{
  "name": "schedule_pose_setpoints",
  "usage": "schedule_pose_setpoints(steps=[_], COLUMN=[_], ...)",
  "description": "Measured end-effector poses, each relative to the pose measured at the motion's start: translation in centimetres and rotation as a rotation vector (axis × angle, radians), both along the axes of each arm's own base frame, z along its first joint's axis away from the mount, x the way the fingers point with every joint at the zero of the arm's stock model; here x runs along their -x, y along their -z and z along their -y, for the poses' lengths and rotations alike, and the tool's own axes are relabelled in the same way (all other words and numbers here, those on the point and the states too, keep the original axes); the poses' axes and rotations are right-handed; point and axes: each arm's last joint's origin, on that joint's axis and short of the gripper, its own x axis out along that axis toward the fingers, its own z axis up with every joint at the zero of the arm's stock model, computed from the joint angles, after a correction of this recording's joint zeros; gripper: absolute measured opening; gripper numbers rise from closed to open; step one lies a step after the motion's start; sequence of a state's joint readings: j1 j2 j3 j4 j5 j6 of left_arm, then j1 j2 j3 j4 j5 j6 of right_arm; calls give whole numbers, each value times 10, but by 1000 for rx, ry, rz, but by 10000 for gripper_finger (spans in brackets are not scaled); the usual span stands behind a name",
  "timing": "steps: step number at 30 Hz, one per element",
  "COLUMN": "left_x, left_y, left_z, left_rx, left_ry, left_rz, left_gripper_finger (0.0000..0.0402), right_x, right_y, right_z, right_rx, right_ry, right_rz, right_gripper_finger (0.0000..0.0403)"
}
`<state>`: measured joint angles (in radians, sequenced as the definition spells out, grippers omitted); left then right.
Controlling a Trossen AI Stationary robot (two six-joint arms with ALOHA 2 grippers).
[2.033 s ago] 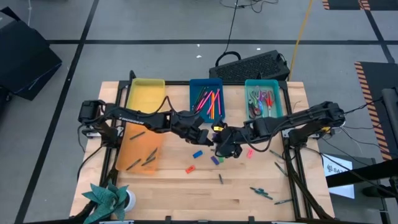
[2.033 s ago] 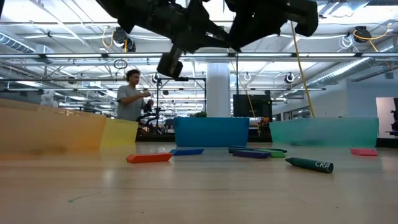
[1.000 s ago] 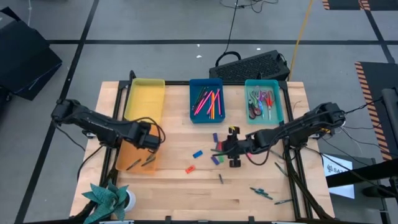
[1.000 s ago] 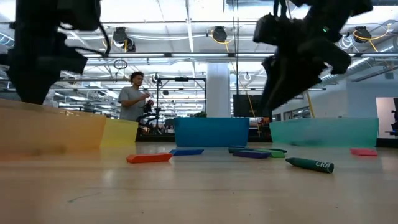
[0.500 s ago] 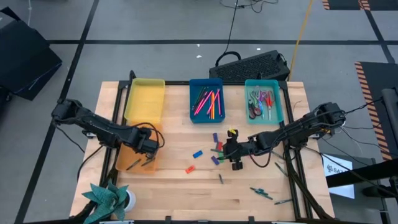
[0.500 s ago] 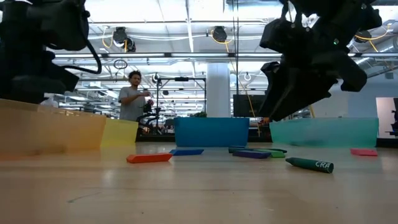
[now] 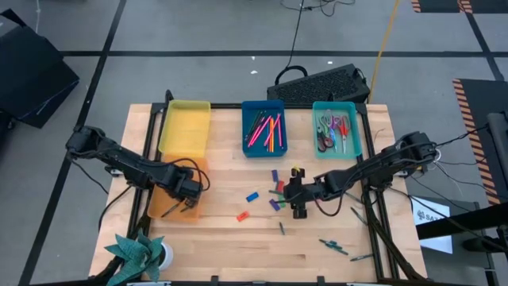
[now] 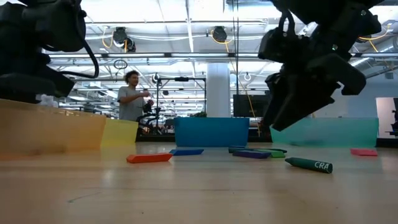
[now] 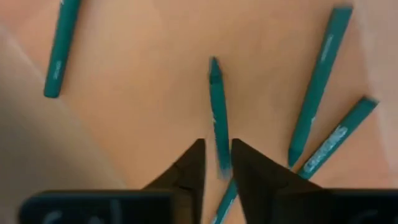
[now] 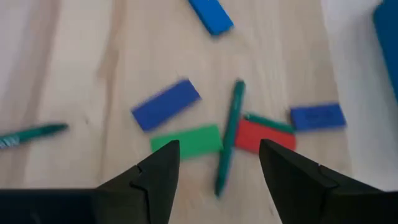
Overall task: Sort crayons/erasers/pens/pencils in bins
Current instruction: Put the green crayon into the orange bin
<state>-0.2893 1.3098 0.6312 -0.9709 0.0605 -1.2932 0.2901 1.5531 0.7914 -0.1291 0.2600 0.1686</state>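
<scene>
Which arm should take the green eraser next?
Right. The right gripper hangs open directly above the green eraser, while the left gripper is over the orange bin.

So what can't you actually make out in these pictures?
- High view: the right gripper covers part of the eraser cluster; the count stays unclear.
- High view: the left gripper hides part of the orange bin.
- Left wrist view: crayon runs between the narrowly parted fingers; held or lying loose, I can't tell.
- Low view: the bins' walls hide their contents, like the blue bin.
</scene>
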Motion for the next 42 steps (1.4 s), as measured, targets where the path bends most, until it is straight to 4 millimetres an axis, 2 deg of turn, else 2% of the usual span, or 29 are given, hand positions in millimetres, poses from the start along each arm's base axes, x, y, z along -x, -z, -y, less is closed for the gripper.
schedule_pose_setpoints(steps=[6, 11, 20, 26, 31, 38, 42], left_x=[3, 9, 22, 22, 16, 1, -11], left_y=[-7, -20, -34, -36, -41, -82, -104], left_z=[4, 17, 48, 54, 63, 73, 69], left_rx=[4, -82, -227, -268, -224, -182, -198], left_ry=[77, 117, 79, 20, 64, 170, 213], left_rz=[16, 140, 444, 554, 659, 779, 823], left_gripper_finger=[172, 204, 192, 171, 155, 134, 142], right_x=[-3, -1, 16, 11, 7, 11, 8], right_y=[-2, 0, 22, 49, 69, 72, 65], right_z=[0, 0, 7, 5, 5, 5, 4], right_rx=[2, -20, -70, -72, -79, -70, -68], right_ry=[-11, 17, 105, 111, 138, 116, 61], right_rz=[36, 32, 0, 24, 3, -52, -41], right_gripper_finger=[206, 205, 169, 120, 77, 16, 13])
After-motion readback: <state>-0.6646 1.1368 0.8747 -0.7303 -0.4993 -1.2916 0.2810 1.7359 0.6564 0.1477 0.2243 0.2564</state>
